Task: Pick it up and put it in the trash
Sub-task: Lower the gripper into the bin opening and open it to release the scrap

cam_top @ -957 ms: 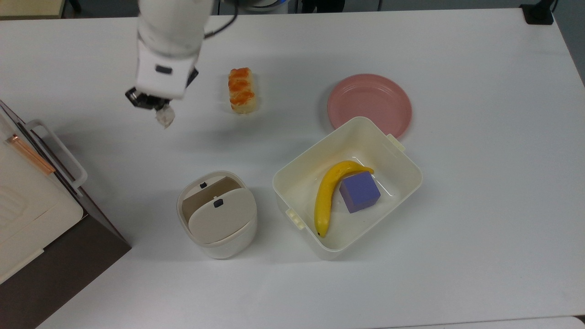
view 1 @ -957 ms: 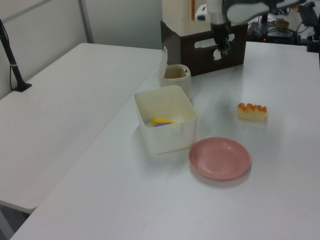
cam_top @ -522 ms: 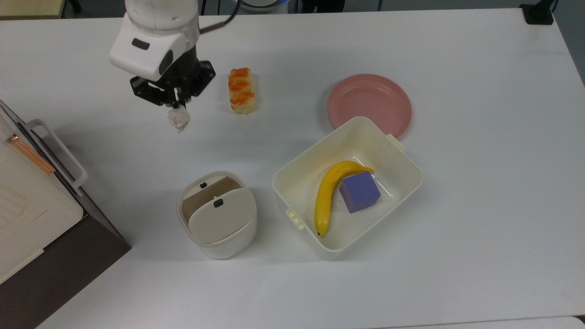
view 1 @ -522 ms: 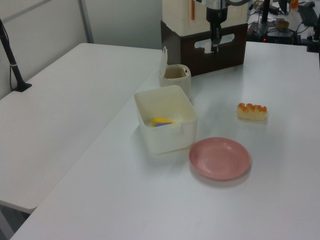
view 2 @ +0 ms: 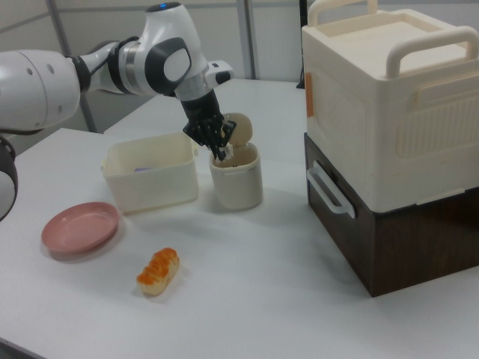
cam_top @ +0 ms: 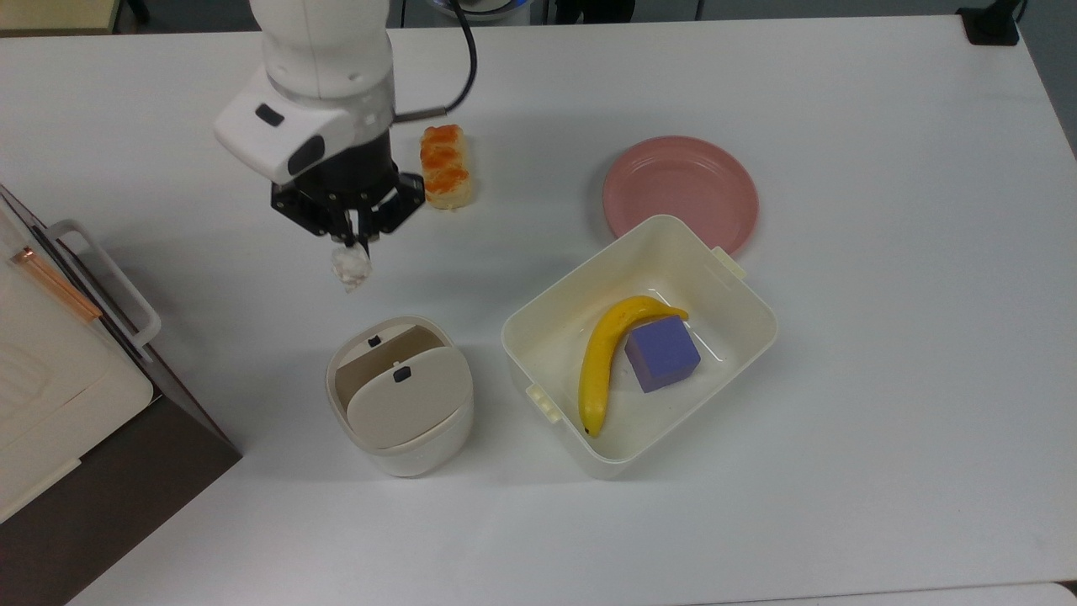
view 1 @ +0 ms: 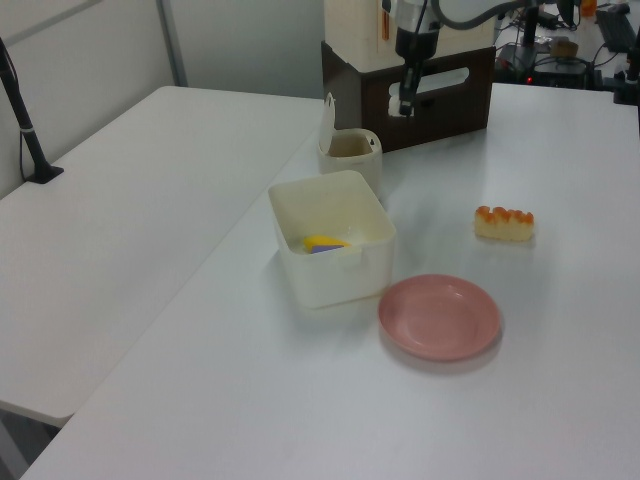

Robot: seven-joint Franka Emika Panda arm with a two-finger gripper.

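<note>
— Since a second ago the gripper (cam_top: 352, 240) has carried the paper ball (cam_top: 351, 267) from the top view's left toward the bin (cam_top: 402, 438), hasn't it?

— Yes. Its fingers are closed on the ball, which hangs beneath them, clear of the table (cam_top: 841, 471).

— Which way is the opening?

— In the top view it lies below the ball and slightly right; the tan gap sits at the lid's upper-left. The bread (cam_top: 444, 166) and the tub (cam_top: 547, 320) are further right.
</note>
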